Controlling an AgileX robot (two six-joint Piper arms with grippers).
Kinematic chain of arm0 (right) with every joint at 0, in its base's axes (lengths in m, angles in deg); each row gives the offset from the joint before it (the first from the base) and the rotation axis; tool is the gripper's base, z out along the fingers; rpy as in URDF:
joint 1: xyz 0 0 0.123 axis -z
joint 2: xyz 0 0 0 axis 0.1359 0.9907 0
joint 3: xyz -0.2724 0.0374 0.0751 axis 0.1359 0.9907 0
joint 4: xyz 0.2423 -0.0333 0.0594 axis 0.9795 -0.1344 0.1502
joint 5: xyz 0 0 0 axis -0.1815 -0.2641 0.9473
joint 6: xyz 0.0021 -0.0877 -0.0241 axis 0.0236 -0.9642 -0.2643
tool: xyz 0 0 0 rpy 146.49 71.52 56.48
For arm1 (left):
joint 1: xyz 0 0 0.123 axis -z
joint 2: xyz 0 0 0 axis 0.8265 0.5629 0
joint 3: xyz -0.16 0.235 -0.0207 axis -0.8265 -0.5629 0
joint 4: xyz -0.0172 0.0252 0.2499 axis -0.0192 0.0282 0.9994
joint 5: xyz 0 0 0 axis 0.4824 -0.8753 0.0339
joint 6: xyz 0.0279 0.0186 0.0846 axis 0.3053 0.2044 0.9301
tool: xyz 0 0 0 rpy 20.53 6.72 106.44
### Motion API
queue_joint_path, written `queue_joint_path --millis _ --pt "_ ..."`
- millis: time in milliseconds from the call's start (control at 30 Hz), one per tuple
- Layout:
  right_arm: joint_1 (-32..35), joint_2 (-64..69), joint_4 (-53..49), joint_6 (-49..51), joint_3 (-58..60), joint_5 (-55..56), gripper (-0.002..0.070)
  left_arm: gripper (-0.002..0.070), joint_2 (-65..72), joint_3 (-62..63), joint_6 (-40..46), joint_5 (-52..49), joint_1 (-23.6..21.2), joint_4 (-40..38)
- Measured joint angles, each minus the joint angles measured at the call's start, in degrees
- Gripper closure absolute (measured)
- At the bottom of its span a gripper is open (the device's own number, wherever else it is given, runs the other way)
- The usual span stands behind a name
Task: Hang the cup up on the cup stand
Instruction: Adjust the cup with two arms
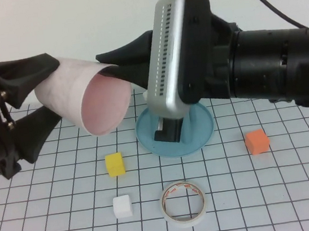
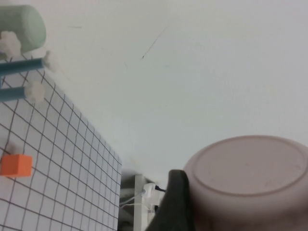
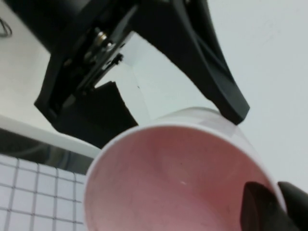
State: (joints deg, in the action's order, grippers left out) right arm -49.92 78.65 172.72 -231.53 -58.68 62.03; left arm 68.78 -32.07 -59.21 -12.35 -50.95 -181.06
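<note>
- While the pale pink cup (image 1: 87, 101) hangs in mid-air on its side, mouth turned toward the camera and the robot's right, both arms are on it at once.
- The left gripper (image 1: 48, 89) sits at the left of the high view, its black fingers (image 1: 27, 75) spread wide, one above the cup wall and one below, straddling the closed end.
- From the left wrist view, the cup's flat bottom fills the lower corner, with one dark finger (image 2: 175, 202) right against its side.
- The right gripper (image 1: 115, 68) reaches in from the right, jaws pinched narrow on the cup's rim at the top of the mouth.
- The right wrist view confirms it: one finger (image 3: 257, 204) is inside the smooth pink interior, its partner just outside the wall.
- Down on the gridded table (image 1: 278, 190), the blue cup stand (image 1: 201, 126) sits behind and below the cup, largely hidden by the right arm's silver wrist camera (image 1: 166, 51).
- In the left wrist view two blue pegs (image 2: 19, 65) with white caps show, and a pale green cup (image 2: 21, 26) sits on the stand.
- Loose on the table: a yellow cube (image 1: 115, 164), a white cube (image 1: 122, 206), a roll of tape (image 1: 183, 203) and an orange cube (image 1: 256, 141), all well apart from the cup.
</note>
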Motion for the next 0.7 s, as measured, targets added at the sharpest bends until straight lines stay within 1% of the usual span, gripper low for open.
queue_joint_path --millis 200,300,700 --pt "0.0 0.3 -0.3 -10.5 0.2 0.4 0.0648 0.0104 3.3 0.0 0.2 -2.8 0.0 -1.3" --pt "0.0 0.4 -0.8 -14.0 0.4 -0.5 0.0649 0.0102 4.7 0.0 0.2 -3.7 0.0 -1.6" --pt "0.0 1.7 -0.7 -18.5 0.4 -1.2 0.0647 0.0111 6.1 0.1 2.4 -4.1 -0.3 -2.0"
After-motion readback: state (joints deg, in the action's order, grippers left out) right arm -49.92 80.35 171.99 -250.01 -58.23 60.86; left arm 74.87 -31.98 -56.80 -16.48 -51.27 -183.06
